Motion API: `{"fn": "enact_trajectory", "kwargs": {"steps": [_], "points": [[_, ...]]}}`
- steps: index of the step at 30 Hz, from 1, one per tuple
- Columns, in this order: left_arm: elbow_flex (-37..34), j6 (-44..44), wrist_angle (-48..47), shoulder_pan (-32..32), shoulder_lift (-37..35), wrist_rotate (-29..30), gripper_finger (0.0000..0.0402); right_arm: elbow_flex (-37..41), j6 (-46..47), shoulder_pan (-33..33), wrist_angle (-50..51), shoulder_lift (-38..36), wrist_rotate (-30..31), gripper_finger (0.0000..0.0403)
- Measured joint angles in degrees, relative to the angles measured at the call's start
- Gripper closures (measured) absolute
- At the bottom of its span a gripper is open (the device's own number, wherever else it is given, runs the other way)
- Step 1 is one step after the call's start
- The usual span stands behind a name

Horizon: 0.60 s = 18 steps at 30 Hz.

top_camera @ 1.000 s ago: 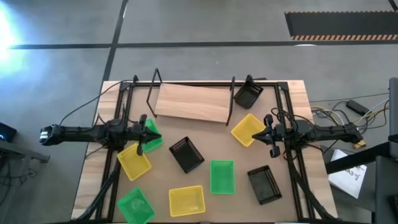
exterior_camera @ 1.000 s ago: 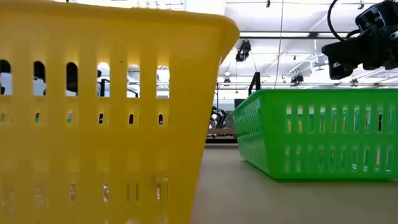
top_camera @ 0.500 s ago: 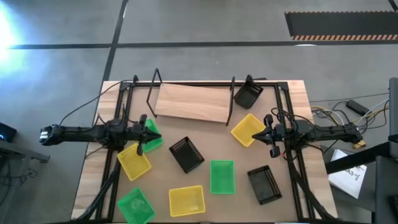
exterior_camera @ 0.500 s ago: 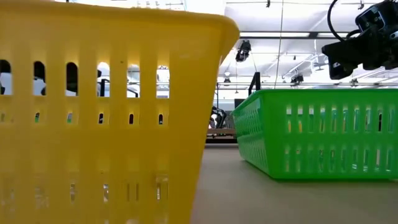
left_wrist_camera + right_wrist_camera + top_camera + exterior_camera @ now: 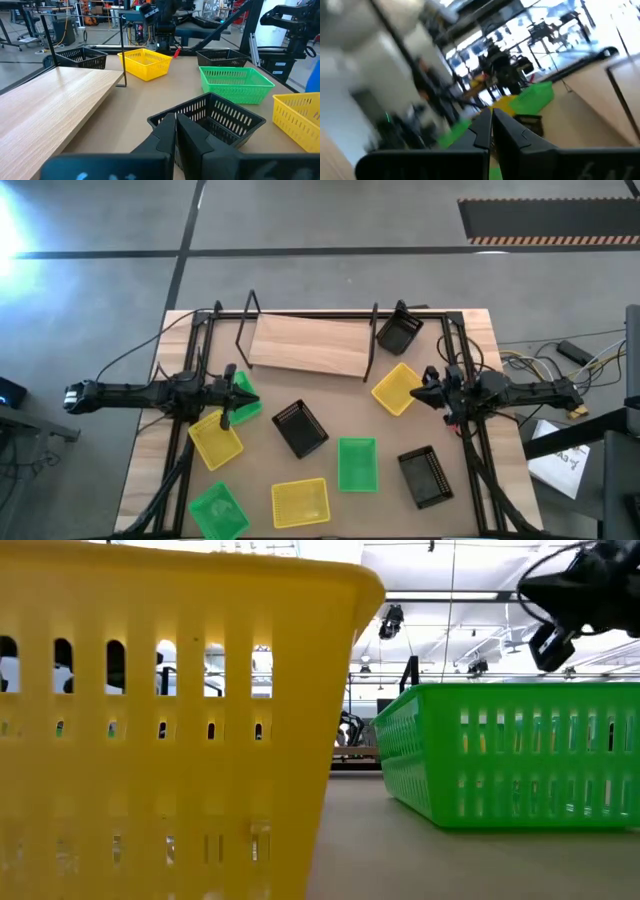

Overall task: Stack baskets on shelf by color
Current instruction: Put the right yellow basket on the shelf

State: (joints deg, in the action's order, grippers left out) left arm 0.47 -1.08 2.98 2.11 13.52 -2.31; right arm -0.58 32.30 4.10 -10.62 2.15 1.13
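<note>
The tan tabletop (image 5: pixel 330 505) stands on a grey concrete floor (image 5: pixel 330 220) crossed by dark lines, with a striped mat (image 5: pixel 548 218) at the far side and cables (image 5: pixel 560 360) off the right edge. The low view looks past a yellow basket wall into a bright workshop with ceiling lights.

Nine baskets lie about. Nearest are a green one (image 5: pixel 219 509), a yellow one (image 5: pixel 300 502), a green one (image 5: pixel 357 463) and a black one (image 5: pixel 425 476). Farther on come a yellow one (image 5: pixel 215 439), a black one (image 5: pixel 300 427), a green one (image 5: pixel 243 397) and a yellow one (image 5: pixel 400 388). The third black one (image 5: pixel 398 332) sits just right of the shelf (image 5: pixel 310 345), whose plank at the far middle carries no basket. That makes three yellow, three green, three black.

The left gripper (image 5: pixel 229 393) hangs over the green and yellow baskets at the left, fingers pressed together on nothing. The right gripper (image 5: pixel 428 392), also closed and empty, is at the yellow basket's right edge.

Against a second ago, the right arm's wrist has turned and its tip has shifted slightly; its own view is smeared. The left arm and all baskets lie as before.
</note>
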Motion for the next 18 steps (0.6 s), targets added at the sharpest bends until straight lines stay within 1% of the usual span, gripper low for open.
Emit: {"fn": "enact_trajectory", "kwargs": {"steps": [3,5,7,10,13,15,18], "points": [[0.0,0.0,0.0,0.0,0.0,0.0,0.0402,-0.2,12.1,0.0,0.1,0.6,4.6,0.0394],[0.0,0.0,0.0,0.0,0.0,0.0,0.0402,-0.8,17.9,0.0,0.0,2.4,6.0,0.0394],[0.0,0.0,0.0,0.0,0.0,0.0,0.0402,-2.3,20.4,0.0,0.0,4.6,6.4,0.0394],[0.0,0.0,0.0,0.0,0.0,0.0,0.0402,-6.7,20.6,0.0,1.7,9.9,7.6,0.0394],[0.0,0.0,0.0,0.0,0.0,0.0,0.0402,-14.9,18.7,0.0,10.1,17.1,10.4,0.0394],[0.0,0.0,0.0,0.0,0.0,0.0,0.0402,-21.9,16.0,0.0,18.9,22.8,11.4,0.0394],[0.0,0.0,0.0,0.0,0.0,0.0,0.0402,-32.8,14.5,0.0,33.3,33.1,11.4,0.0394]]}}
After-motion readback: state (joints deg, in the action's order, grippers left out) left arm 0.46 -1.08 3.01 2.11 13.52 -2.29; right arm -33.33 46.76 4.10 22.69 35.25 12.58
